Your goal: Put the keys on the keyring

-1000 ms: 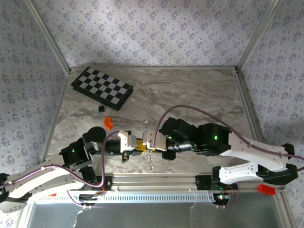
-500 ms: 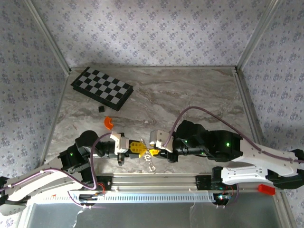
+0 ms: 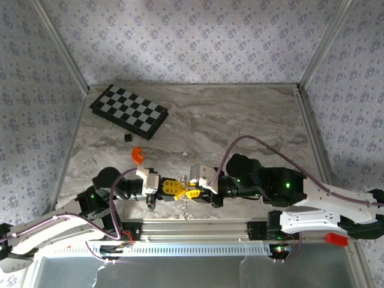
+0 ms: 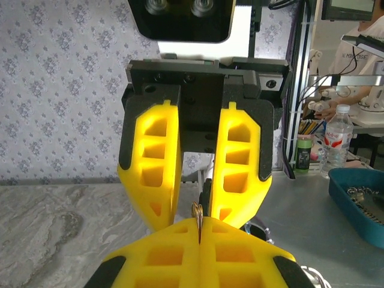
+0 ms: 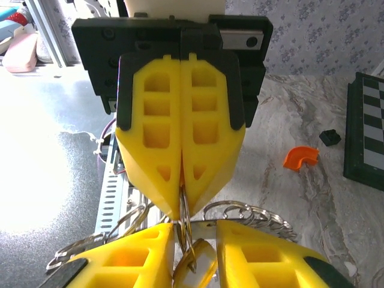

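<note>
Keyring (image 5: 255,213) hangs well above the marble table (image 3: 240,120), caught between two facing arms. On the left, the left gripper (image 5: 182,201) is clenched on its thin wire loop, apparently steadying the ring for threading. The small gold key (image 5: 193,270) sits at that loop, between the parted, unclamped fingers of the right gripper (image 5: 195,228), which looks placed to guide it.

This is a robotics lab with a test cell built inside it. Floral-papered panels (image 3: 192,42) on aluminium posts (image 3: 60,45) fence a marble-patterned table (image 3: 240,114) with an aluminium rail (image 3: 198,228) at its near edge. Beyond the cell, the left wrist view shows a monitor (image 4: 354,7), a water bottle (image 4: 336,141), a teal tray (image 4: 339,192) and a person (image 4: 372,48).
</note>
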`<control>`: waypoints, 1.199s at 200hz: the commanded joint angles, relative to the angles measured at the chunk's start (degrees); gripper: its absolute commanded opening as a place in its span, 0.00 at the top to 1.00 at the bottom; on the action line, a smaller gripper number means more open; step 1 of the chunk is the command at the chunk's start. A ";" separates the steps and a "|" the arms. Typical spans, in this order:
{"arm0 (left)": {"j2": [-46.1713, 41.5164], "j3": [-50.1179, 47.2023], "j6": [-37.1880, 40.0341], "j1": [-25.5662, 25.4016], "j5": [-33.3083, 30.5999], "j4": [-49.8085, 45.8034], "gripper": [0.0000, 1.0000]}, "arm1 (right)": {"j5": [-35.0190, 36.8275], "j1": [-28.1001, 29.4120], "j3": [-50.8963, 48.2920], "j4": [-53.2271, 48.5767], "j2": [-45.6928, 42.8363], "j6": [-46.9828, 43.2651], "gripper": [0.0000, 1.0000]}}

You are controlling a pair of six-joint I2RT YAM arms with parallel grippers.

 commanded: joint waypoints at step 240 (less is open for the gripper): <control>-3.03 0.23 -0.62 -0.18 0.42 5.90 1.00 | 3.51 1.63 -2.11 -4.00 0.60 1.55 0.90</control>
